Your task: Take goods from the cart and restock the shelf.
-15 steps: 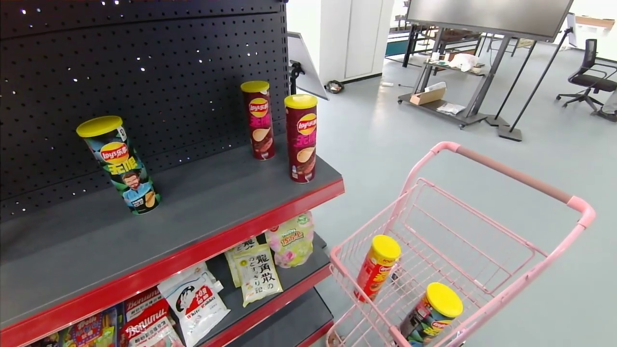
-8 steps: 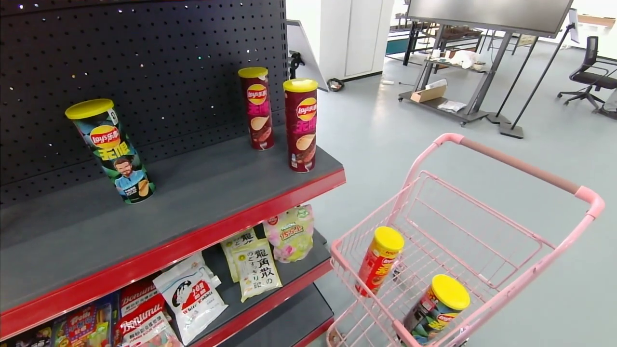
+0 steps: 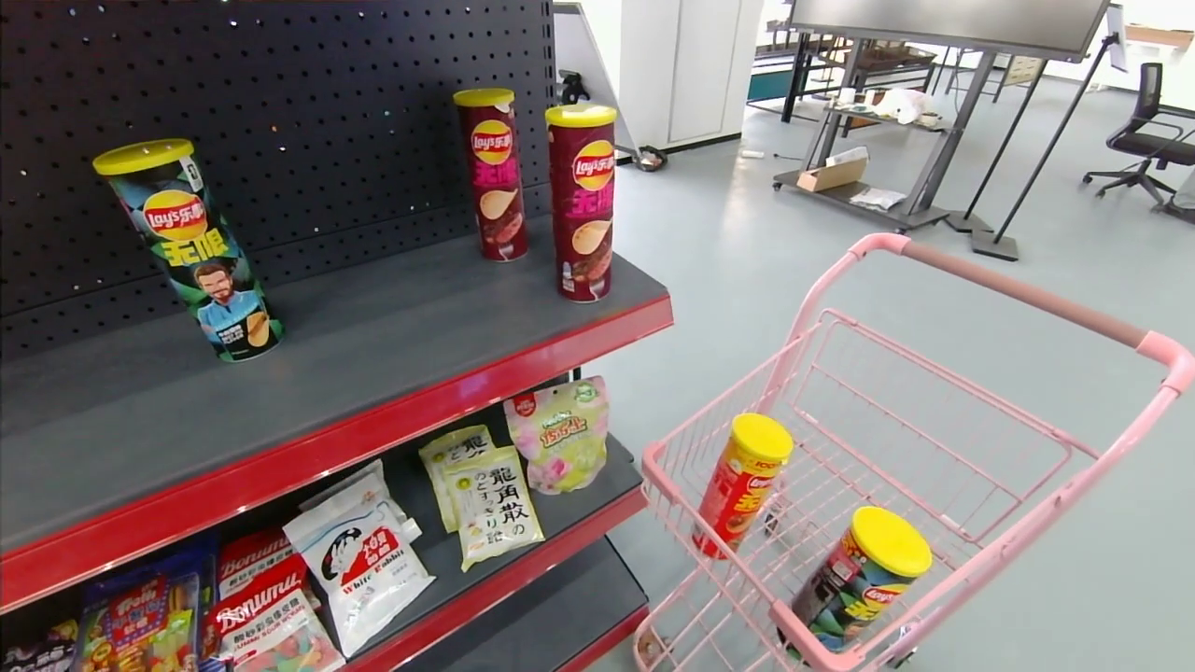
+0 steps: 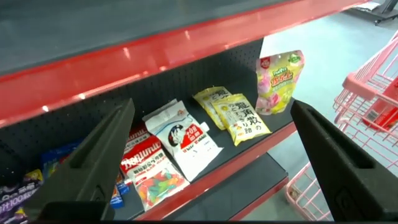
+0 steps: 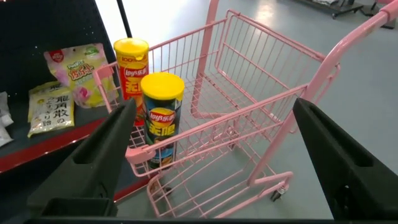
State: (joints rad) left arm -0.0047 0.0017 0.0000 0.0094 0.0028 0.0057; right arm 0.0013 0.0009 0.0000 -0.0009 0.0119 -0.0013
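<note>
A pink wire cart [image 3: 1018, 299] stands right of the shelf and holds two chip cans with yellow lids: a red one [image 3: 742, 485] leaning at its near-left corner and a dark green one [image 3: 854, 579] by the front rim. The grey top shelf board [image 3: 373, 345] carries a green can [image 3: 191, 252] and two maroon cans [image 3: 492, 177] [image 3: 581, 205]. My right gripper [image 5: 212, 102] hangs open above and in front of the cart, facing the red can [image 5: 132, 71] and the green can [image 5: 161, 118]. My left gripper [image 4: 211, 106] is open before the lower shelf, holding nothing.
Snack bags [image 3: 485, 504] lie on the lower shelf [image 4: 249, 155] under the red shelf edge [image 3: 420, 411]. A black pegboard [image 3: 280, 112] backs the top shelf. Open grey floor lies beyond the cart, with a display stand [image 3: 934, 121] and an office chair [image 3: 1139, 149] far off.
The whole head picture has shifted, so the camera has moved: shelf and cart now look nearer and sit higher in it. The cans on the shelf and in the cart have not moved.
</note>
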